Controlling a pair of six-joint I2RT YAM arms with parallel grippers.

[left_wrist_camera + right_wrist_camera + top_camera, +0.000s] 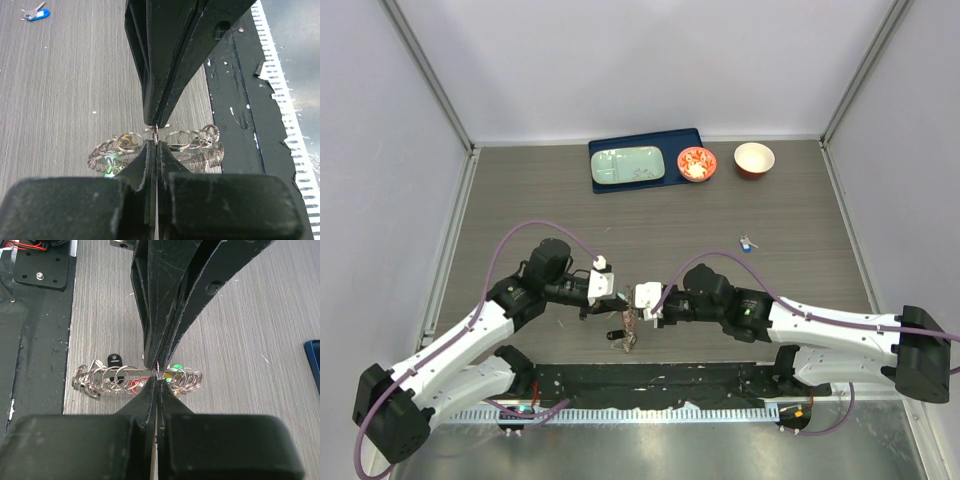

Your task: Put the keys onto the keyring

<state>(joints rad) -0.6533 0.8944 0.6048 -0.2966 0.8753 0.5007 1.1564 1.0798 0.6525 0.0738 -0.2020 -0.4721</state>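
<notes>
The keyring (629,322) hangs just above the table between both arms, loaded with many small split rings and keys. My left gripper (623,297) and right gripper (634,303) meet over it, each shut on its thin metal rim. In the left wrist view the left gripper (156,132) pinches the keyring (190,140), and a green key head (111,162) shows below it. In the right wrist view the right gripper (158,371) pinches the keyring (131,369), with a red key head (133,386) and a green one (175,369) hanging from it. A loose blue-headed key (748,242) lies on the table, apart from the grippers.
A blue tray (605,185) with a mint plate stands at the back. Beside it are a red-and-white bowl (697,163) and a second bowl (754,159). The black base plate (720,385) runs along the near edge, just in front of the grippers.
</notes>
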